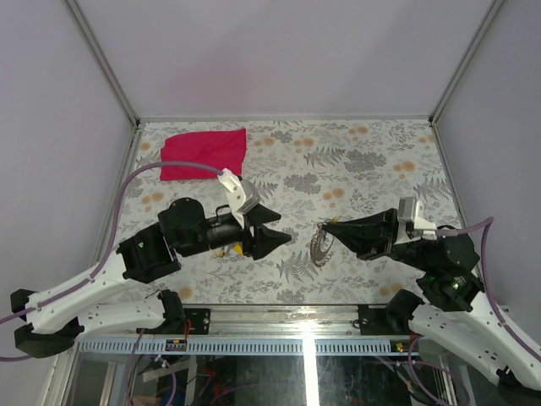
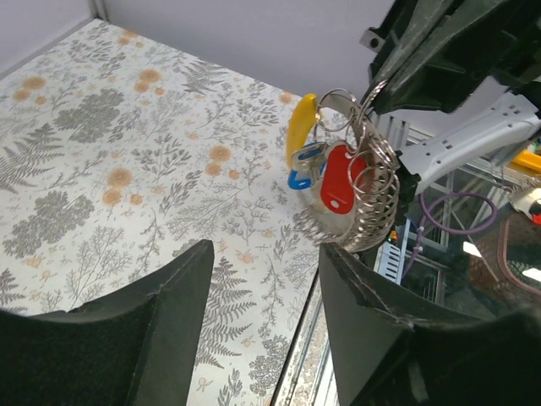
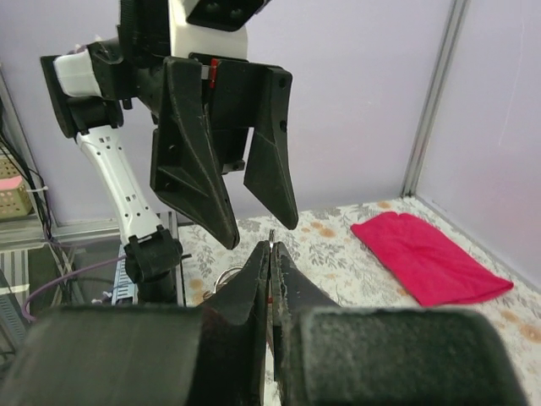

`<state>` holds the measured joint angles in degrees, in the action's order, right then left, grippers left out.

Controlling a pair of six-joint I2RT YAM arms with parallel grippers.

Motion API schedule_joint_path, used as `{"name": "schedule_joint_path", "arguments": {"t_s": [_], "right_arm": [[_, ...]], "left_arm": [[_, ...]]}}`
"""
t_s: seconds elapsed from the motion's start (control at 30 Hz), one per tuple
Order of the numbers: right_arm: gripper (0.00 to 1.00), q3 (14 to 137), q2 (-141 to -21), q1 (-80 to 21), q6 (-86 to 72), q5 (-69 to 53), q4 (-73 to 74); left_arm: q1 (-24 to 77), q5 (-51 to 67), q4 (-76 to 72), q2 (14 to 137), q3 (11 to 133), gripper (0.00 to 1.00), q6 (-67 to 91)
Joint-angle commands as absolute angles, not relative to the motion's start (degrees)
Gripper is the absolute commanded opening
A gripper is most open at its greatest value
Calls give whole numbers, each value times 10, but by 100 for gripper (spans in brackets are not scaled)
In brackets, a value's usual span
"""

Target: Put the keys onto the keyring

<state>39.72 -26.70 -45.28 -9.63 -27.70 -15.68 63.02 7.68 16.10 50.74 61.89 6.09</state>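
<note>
My right gripper (image 1: 324,226) is shut on the keyring (image 2: 340,108), with thin metal showing at its pinched tips (image 3: 271,243). The ring's coiled chain (image 2: 374,199) hangs below it above the table. Three keys hang in the bunch: yellow (image 2: 301,127), blue (image 2: 302,166) and red (image 2: 340,181). My left gripper (image 1: 275,227) faces the bunch from the left, a short way off. It is open, with only the table between its fingers (image 2: 169,296). In the right wrist view the left gripper's black fingers (image 3: 196,173) hang spread just beyond my shut tips.
A red cloth (image 1: 205,152) lies folded at the table's far left. A small yellow item (image 1: 238,248) shows on the table under the left wrist. The table's near edge and metal rail (image 1: 279,306) run well below both grippers.
</note>
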Motion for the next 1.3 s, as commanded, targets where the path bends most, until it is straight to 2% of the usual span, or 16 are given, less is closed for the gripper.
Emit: {"name": "schedule_joint_path", "arguments": {"t_s": [0.0,0.1,0.23,0.47,0.63,0.83,1.27], "right_arm": [[0,465,-286,-452,-80,-240,-83],[0,503,-309,-452,-77,-212,14],[0,547,-342,-452,-82,-145,167],[0,574,-392,-452,-98,-78,294],[0,604,-463,-452,-111,-65,384],[0,586,-551,-452,-115,-35,410],[0,609,-738,-451,-87,1,347]], "left_arm": [[632,13,132,497,608,55,96],[602,-11,168,509,619,58,122],[504,57,194,531,616,59,157],[409,40,226,554,601,66,177],[382,10,256,557,590,68,166],[370,3,258,546,562,72,170],[361,-6,282,509,527,74,183]]}}
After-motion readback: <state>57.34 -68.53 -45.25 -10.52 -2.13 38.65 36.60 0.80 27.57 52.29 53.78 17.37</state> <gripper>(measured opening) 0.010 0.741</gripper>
